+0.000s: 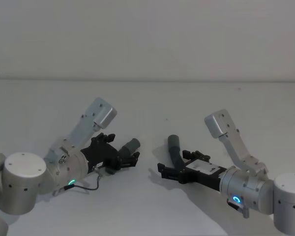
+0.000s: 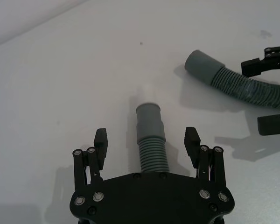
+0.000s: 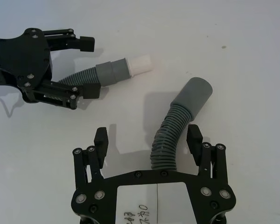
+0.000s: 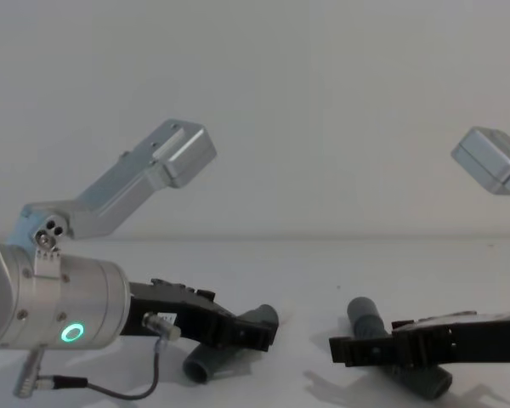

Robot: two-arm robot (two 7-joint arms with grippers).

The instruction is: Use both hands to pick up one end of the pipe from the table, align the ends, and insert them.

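Observation:
Two grey ribbed pieces of the pipe lie on the white table [image 1: 147, 105]. My left gripper [image 1: 122, 149] is open and straddles the left piece [image 2: 151, 149], whose smooth cuff [image 3: 109, 72] ends in a whitish tip [image 3: 140, 65]. My right gripper [image 1: 176, 162] is open too, its fingers either side of the bent right piece [image 3: 170, 135], which ends in a wider grey socket [image 3: 194, 94]. Neither pair of fingers touches its hose. The two ends lie a short way apart, and both grippers sit low over the table in the chest view.
The white table runs on behind and to both sides of the arms, up to a plain wall. A black cable [image 1: 88, 186] loops beside my left wrist. The silver housings [image 4: 166, 157] of both arms rise above the grippers.

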